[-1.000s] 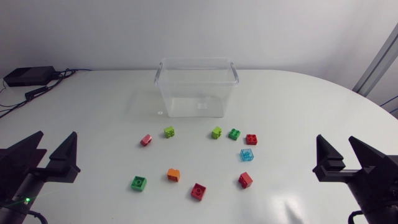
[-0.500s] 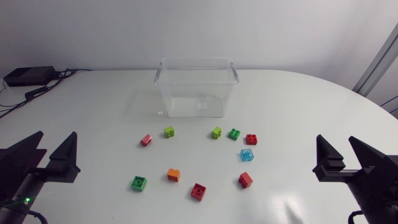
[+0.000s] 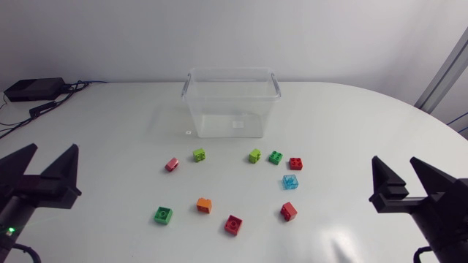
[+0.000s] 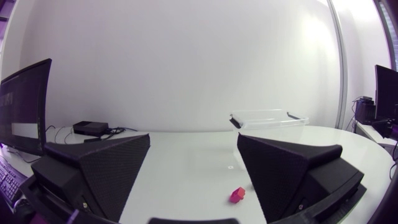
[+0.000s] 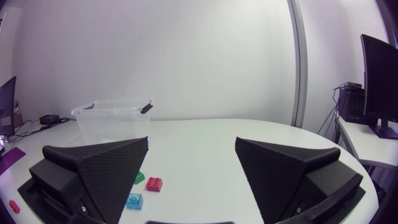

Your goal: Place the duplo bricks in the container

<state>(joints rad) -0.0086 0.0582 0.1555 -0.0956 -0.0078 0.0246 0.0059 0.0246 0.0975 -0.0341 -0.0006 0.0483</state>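
Observation:
A clear plastic container [image 3: 231,102] stands empty at the back middle of the table. Several duplo bricks lie in front of it: pink [image 3: 172,164], lime [image 3: 199,155], lime [image 3: 254,155], green [image 3: 275,157], red [image 3: 295,164], light blue [image 3: 291,182], red [image 3: 289,211], red [image 3: 233,224], orange [image 3: 204,206], green [image 3: 163,215]. My left gripper [image 3: 54,149] hovers open at the front left, holding nothing. My right gripper [image 3: 395,162] is open at the front right, also holding nothing. Ahead of the left gripper [image 4: 194,138] lie the pink brick [image 4: 237,195] and container [image 4: 267,119].
A black box with cables [image 3: 33,89] sits at the table's far left corner. In the right wrist view the container [image 5: 112,118], a red brick [image 5: 154,183] and the light blue brick [image 5: 134,200] lie ahead of the open gripper [image 5: 191,142].
My left gripper has shifted a little toward the left edge of the head view. The right arm and the bricks have not moved.

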